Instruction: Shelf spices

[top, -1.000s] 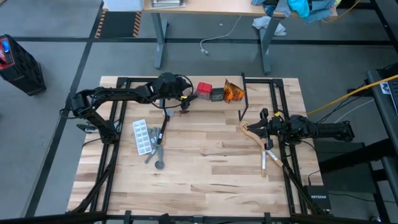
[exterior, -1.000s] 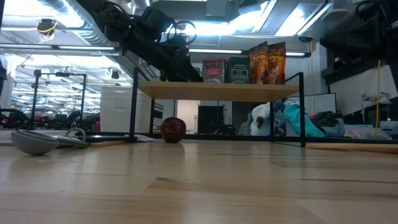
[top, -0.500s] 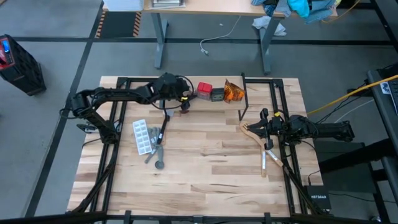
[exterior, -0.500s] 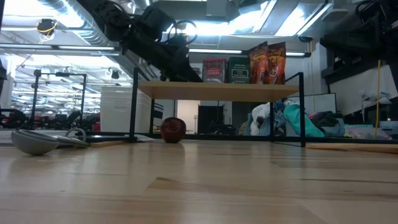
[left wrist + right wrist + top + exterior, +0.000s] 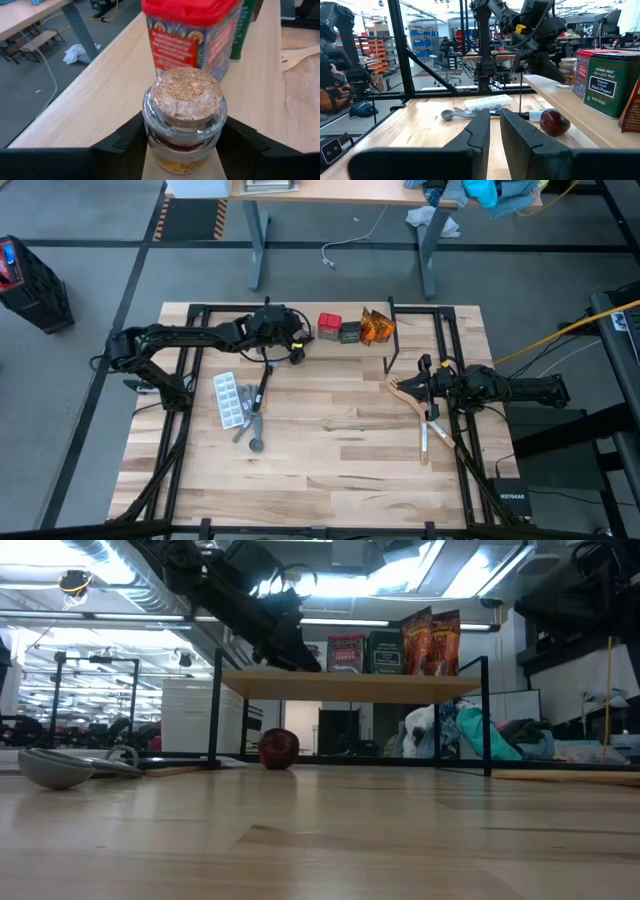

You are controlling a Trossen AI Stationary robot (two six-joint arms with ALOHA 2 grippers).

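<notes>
My left gripper (image 5: pixel 296 338) reaches over the shelf (image 5: pixel 350 686) and is shut on a small glass jar with a cork lid (image 5: pixel 185 115). In the left wrist view the red box (image 5: pixel 192 35) stands just behind the jar. A dark box (image 5: pixel 247 22) is next to it. The red box (image 5: pixel 329 326), the dark box (image 5: pixel 349 331) and the orange packets (image 5: pixel 376 327) stand in a row on the plank. My right gripper (image 5: pixel 425 385) waits at the table's right side, fingers together (image 5: pixel 495 125). My left gripper pinches the jar by its glass body (image 5: pixel 160 150), below the cork, one finger (image 5: pixel 130 142) on each side. The fingers slant down from the table's left. The jar is upright over the plank (image 5: pixel 100 100). I cannot tell whether its base rests on the plank.
A dark red round thing (image 5: pixel 279 748) lies under the shelf. A white blister tray (image 5: pixel 229 400), metal spoons (image 5: pixel 252 430) and a black tool (image 5: pixel 262 388) lie on the table's left. Two pale wooden utensils lie by my right gripper.
My left gripper has barely moved, over the shelf plank and close to the red box. It has closed on the jar.
</notes>
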